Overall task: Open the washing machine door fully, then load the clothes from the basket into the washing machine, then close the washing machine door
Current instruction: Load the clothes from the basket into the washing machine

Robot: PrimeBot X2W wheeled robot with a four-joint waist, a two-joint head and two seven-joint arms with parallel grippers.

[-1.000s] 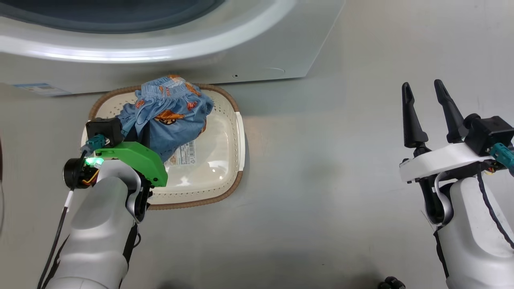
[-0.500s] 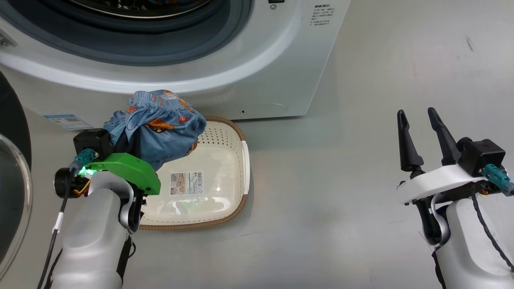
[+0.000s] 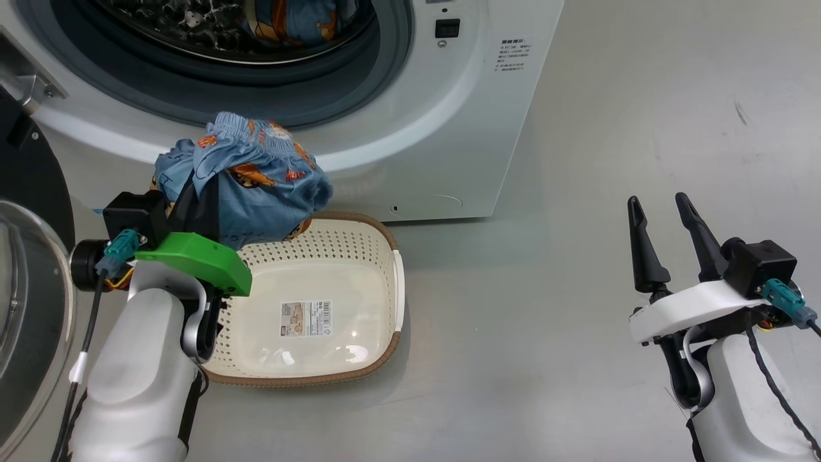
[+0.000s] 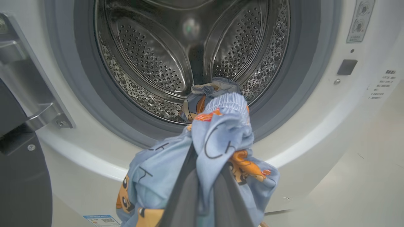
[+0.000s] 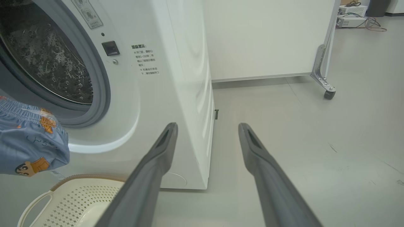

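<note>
In basket (image 3: 346, 244): barcode label (image 3: 306, 319); left end effector (image 4: 205, 164) grips clothes (image 3: 256, 186); right end effector (image 3: 657, 199) open.

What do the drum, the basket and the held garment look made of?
Drum: polished steel by its look, mirror-bright, punched with holes. Basket: smooth cream plastic, glints on its floor, perforated walls; brown woven-look rim, material unclear. Garment: thin soft printed fabric, maybe cotton; it crumples, waistband gathered.

1 washing machine (image 3: 462, 115), 1 door (image 3: 35, 192), 1 basket (image 3: 397, 282), 2 garments (image 3: 256, 186), 2 claws (image 3: 657, 198)
</note>
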